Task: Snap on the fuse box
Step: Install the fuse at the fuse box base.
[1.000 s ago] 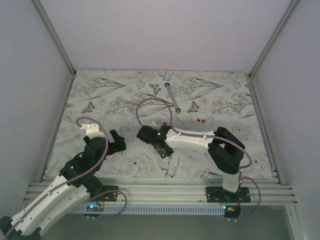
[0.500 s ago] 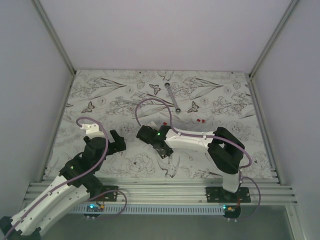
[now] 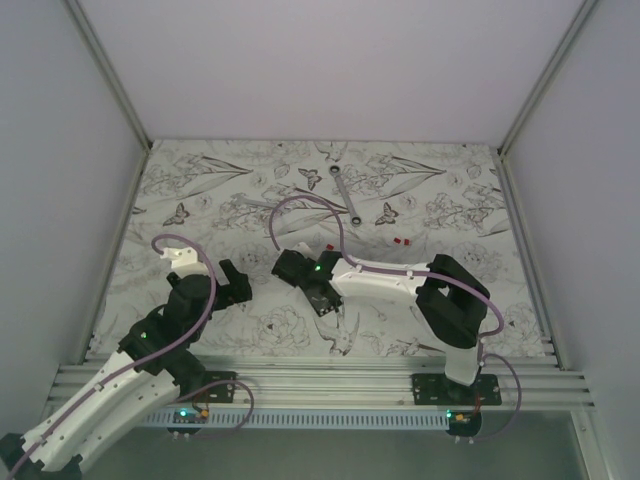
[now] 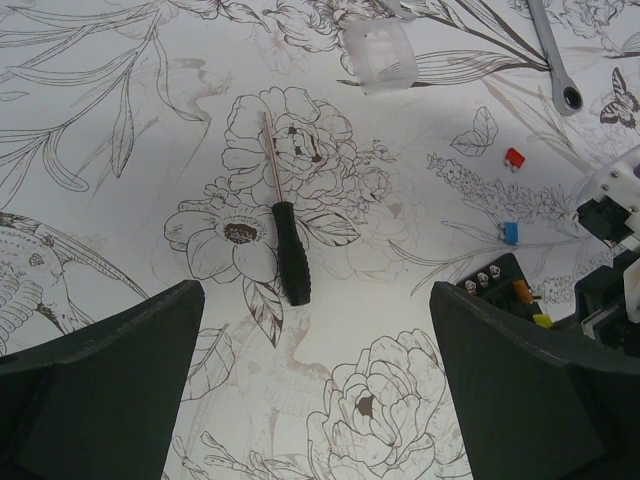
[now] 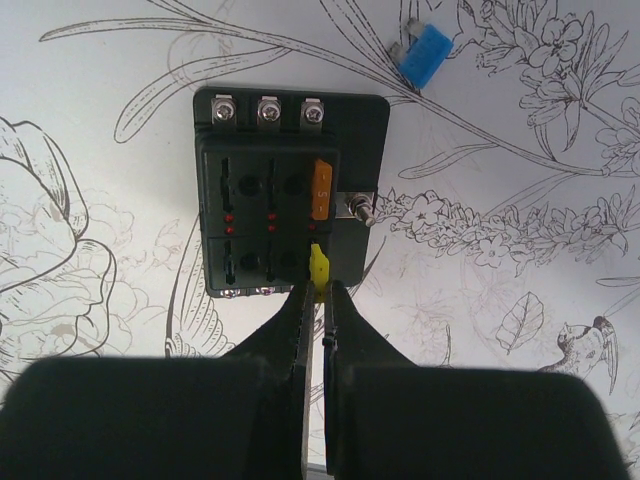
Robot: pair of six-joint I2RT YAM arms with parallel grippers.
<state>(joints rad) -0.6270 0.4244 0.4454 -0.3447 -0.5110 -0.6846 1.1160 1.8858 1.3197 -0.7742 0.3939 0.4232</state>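
**Top view.** The L hand (image 3: pixel 232 283) is seen well above the desk (image 3: pixel 200 200), on the left side. Its fingers are spread wide and nothing is held btw. them. The R hand (image 3: pixel 312 288) is stretched toward the desk centre and pointed down. What lies under it is hidden here. A wrench (image 3: pixel 345 198) is laid further back. Two small red fuses (image 3: pixel 397 241) are seen on the desk, nearer than the wrench and to its right.

**Left wrist view.** The two fingers (image 4: pixel 100 385) of the L hand are shown at the lower corners, wide apart, w/ nothing gripped. A black-handled screwdriver (image 4: pixel 290 255) is laid flat on the desk ahead of them, approx. in the middle. The fuse box (image 4: pixel 497 285) is found at the right edge, partly covered by the R arm. A blue fuse (image 4: pixel 510 232) is laid just beyond it. A clear cover (image 4: pixel 380 52) is laid well apart from the box, at the top of the view.

**Right wrist view.** The fuse box is laid flat on the desk directly ahead of the R hand, w/ its top face uncovered. The R hand is closed on a yellow fuse (image 5: pixel 319 268), which is held at the near right slot of the box. Whether it is fully seated cannot be told. An orange fuse (image 5: pixel 321 190) is seated in the far right slot.
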